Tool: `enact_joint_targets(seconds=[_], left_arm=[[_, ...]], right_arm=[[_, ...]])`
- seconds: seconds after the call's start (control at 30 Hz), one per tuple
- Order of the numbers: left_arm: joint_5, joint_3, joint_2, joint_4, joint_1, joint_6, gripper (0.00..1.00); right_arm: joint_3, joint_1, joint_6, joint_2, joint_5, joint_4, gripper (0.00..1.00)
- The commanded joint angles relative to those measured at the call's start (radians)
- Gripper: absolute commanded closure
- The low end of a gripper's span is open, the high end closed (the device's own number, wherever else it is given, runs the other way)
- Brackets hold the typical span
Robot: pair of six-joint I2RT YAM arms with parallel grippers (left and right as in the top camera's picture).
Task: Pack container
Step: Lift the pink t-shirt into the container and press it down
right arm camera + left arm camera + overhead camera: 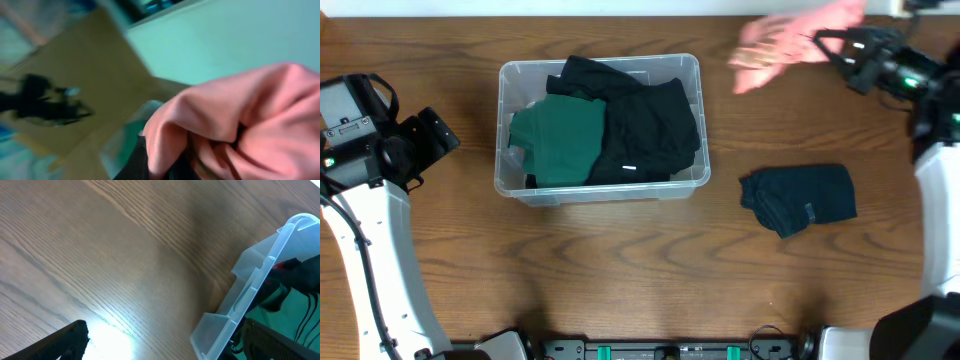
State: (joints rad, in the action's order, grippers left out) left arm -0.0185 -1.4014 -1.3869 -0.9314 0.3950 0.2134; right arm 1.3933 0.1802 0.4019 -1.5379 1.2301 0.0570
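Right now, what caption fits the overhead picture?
Right gripper holds a pink cloth near the container of dark and green clothes.

Brown wood-grain tabletop (620,260) fills nearly the whole overhead view, grain running left to right, matte finish. Thin pale strip (520,4) along the far edge, can't tell if it's wall or floor. Left wrist view: same wood close up, with a bright white glare patch (112,335) of reflected light and a soft dark shadow band (200,225) crossing the grain. Right wrist view is motion-blurred: plain pale greenish-white wall (240,35) beyond the tabletop's edge. Lighting looks even overall, shadows soft-edged.
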Motion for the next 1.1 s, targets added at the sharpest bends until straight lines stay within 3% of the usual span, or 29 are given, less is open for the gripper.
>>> enact_joint_targets(seconds=[0.0,0.3,0.47,0.73,1.07], left_arm=[[0.012,-0.005,-0.004,0.0,0.003,0.01,0.02],[0.012,-0.005,-0.004,0.0,0.003,0.01,0.02],[0.012,-0.005,-0.004,0.0,0.003,0.01,0.02],[0.012,-0.005,-0.004,0.0,0.003,0.01,0.02],[0.012,-0.005,-0.004,0.0,0.003,0.01,0.02]], right_arm=[[0.001,-0.153,0.143,-0.013,-0.062,-0.025,0.99],[0.001,-0.569,0.237,-0.126,-0.511,-0.22,0.99],[0.001,-0.698,0.241,-0.219,-0.624,-0.269,0.99],[0.0,-0.728,0.142,-0.277,-0.692,0.196,0.99],[0.0,-0.716,-0.041,-0.192,-0.794,0.566,0.99]])
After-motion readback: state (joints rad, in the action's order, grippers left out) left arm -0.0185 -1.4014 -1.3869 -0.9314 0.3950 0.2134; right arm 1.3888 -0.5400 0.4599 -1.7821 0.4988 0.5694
